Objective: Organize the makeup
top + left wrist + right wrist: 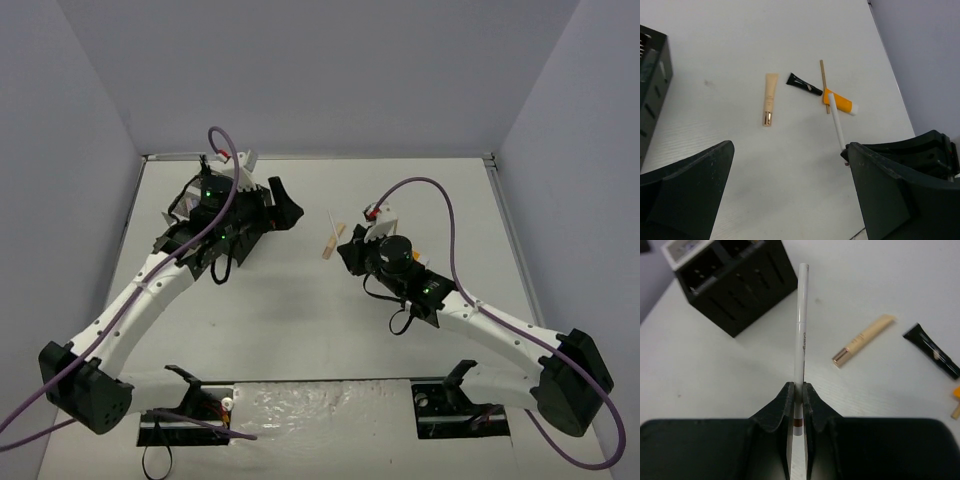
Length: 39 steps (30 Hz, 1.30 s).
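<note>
Right end effector (797,390): we find it clamped on the white pencil (801,325), which juts forward.
Left end effector (790,150): spread wide, empty.
Loose makeup: beige tube (862,340), black tube (932,350) on the table (715,370) beyond.
Black organizer (735,285): farthest; we judge the pencil needs carrying over a slot, then releasing.

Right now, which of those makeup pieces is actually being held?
The long white pencil, clamped in the right pincer. The beige tube, black tube and orange tube all lie loose on the table.
</note>
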### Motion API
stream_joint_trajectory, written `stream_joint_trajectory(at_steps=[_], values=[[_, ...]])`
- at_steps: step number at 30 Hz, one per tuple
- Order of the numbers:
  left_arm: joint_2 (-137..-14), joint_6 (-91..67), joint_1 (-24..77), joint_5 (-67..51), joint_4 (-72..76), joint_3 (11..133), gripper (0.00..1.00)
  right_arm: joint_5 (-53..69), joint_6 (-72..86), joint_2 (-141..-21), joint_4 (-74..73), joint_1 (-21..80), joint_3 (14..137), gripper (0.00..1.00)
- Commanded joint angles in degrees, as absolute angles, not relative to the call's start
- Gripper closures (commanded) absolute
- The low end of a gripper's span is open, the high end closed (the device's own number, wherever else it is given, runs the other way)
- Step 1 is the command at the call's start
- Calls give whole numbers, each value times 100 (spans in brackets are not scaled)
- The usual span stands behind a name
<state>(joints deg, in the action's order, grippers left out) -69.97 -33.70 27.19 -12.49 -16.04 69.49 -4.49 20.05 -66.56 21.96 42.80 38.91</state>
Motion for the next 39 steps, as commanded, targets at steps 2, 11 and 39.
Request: stream_joint_trajectory(at_steps=[2, 11, 39], values=[[-7337, -3853, 3159, -1259, -544, 7308, 3, 646, 1627, -6313, 3752, 4336, 3829, 100], [-7698, -4039, 3493, -1223, -246, 7483, 23, 861, 1676, -6362, 4102, 4368, 3870, 100], [-8072, -1952, 2947, 784, -485, 8292, 100, -807, 1255, -5887, 2734, 4309, 3909, 2]])
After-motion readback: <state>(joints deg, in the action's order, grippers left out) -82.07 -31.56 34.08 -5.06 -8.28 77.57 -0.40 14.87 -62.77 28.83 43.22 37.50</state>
